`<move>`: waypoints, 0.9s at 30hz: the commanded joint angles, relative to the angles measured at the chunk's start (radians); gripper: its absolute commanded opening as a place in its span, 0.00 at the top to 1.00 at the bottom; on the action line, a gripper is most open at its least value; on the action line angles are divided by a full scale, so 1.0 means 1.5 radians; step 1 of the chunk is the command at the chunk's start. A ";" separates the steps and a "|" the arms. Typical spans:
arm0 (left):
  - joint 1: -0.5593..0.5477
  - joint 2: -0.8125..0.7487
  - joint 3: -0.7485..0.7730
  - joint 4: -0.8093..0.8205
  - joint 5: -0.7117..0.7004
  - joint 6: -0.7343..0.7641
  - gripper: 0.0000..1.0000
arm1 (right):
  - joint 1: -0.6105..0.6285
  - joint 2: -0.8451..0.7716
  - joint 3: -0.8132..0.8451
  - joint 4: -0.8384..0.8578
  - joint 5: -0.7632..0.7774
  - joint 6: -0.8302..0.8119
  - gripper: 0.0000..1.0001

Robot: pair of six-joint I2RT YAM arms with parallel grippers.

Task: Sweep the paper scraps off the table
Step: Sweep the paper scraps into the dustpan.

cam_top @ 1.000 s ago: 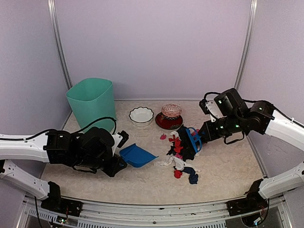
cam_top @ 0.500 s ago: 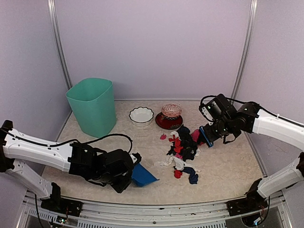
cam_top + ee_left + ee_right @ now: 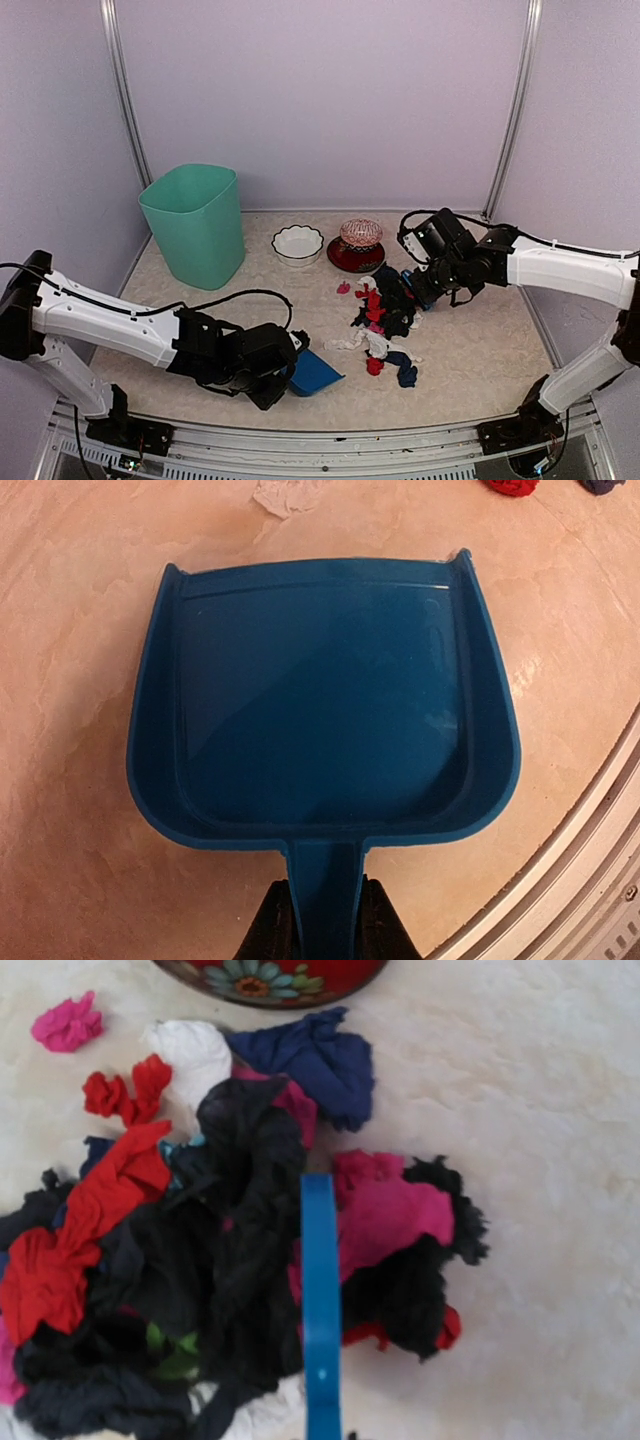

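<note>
The paper scraps [image 3: 385,315] look light, soft: push, don't pinch. My right gripper [image 3: 421,289] clamps the brush [image 3: 320,1260]; left gripper [image 3: 322,920] holds the dustpan [image 3: 318,374], pile at its two o'clock.

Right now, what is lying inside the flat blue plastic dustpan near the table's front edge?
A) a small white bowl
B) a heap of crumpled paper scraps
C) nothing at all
C: in the left wrist view the blue plastic dustpan shows only its bare inner floor, while the crumpled paper scraps lie heaped farther out on the beige marbled table.
</note>
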 commanded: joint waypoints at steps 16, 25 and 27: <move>0.049 0.094 -0.015 0.104 0.081 0.076 1.00 | 0.049 0.074 -0.037 0.085 -0.122 0.054 1.00; 0.058 0.116 -0.003 0.118 0.088 0.080 1.00 | 0.109 0.086 -0.023 0.078 -0.155 0.075 1.00; 0.062 0.118 -0.006 0.126 0.090 0.077 1.00 | 0.120 0.090 -0.018 0.073 -0.161 0.076 1.00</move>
